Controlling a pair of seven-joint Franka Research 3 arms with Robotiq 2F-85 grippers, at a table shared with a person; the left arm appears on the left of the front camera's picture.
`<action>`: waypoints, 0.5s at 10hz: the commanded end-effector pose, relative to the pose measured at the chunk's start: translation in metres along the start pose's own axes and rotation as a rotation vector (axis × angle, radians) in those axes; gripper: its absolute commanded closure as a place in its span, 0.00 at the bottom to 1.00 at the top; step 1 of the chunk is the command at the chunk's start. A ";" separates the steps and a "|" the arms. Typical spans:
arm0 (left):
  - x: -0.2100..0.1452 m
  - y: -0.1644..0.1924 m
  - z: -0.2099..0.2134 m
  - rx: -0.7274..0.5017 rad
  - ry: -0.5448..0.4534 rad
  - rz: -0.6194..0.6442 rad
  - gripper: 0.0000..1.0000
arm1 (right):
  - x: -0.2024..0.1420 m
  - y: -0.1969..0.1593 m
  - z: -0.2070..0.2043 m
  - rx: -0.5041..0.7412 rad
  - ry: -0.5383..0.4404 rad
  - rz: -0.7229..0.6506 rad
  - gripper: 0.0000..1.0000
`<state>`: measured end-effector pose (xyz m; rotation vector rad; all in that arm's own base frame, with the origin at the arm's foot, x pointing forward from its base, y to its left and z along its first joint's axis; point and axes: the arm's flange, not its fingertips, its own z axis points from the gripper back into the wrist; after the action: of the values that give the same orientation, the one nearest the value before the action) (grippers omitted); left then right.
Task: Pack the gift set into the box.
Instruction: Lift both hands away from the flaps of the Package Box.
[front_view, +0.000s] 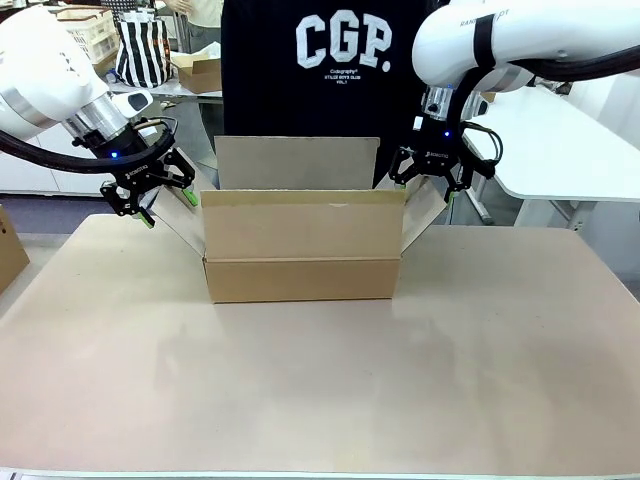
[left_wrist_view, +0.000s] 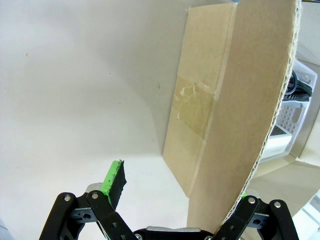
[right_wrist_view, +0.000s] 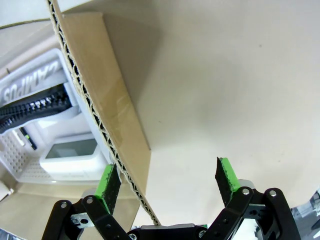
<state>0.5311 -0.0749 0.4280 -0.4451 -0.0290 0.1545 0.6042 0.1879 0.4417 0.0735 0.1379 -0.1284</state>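
Note:
The box (front_view: 300, 278) stands open in the middle of the table, its far flap upright and its side flaps splayed outward. My left gripper (front_view: 168, 207) is open and straddles the left flap (left_wrist_view: 250, 100): one green pad (left_wrist_view: 114, 182) shows and the other finger is behind the cardboard. On the other side my right gripper (front_view: 425, 188) is also open, with the right flap's (right_wrist_view: 110, 90) corrugated edge running between its pads (right_wrist_view: 226, 177). The gift set (right_wrist_view: 45, 150), a white lattice basket with a black zipped item and white pieces, lies inside the box.
A person in a black printed shirt (front_view: 320, 70) stands right behind the box. A small brown carton (front_view: 8, 250) sits at the table's left edge. A white table (front_view: 560, 140) stands at the right rear. Bare tabletop (front_view: 320, 390) stretches in front of the box.

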 end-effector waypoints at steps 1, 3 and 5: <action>-0.001 -0.001 0.003 0.017 -0.003 0.011 0.00 | -0.001 0.000 0.002 -0.023 -0.018 -0.023 0.00; -0.001 -0.001 0.003 0.017 -0.003 0.011 0.00 | -0.001 0.000 0.002 -0.023 -0.018 -0.023 0.00; -0.001 -0.001 0.003 0.017 -0.003 0.011 0.00 | -0.001 0.000 0.002 -0.023 -0.018 -0.023 0.00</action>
<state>0.5311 -0.0749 0.4280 -0.4451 -0.0290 0.1545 0.6042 0.1879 0.4417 0.0734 0.1379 -0.1285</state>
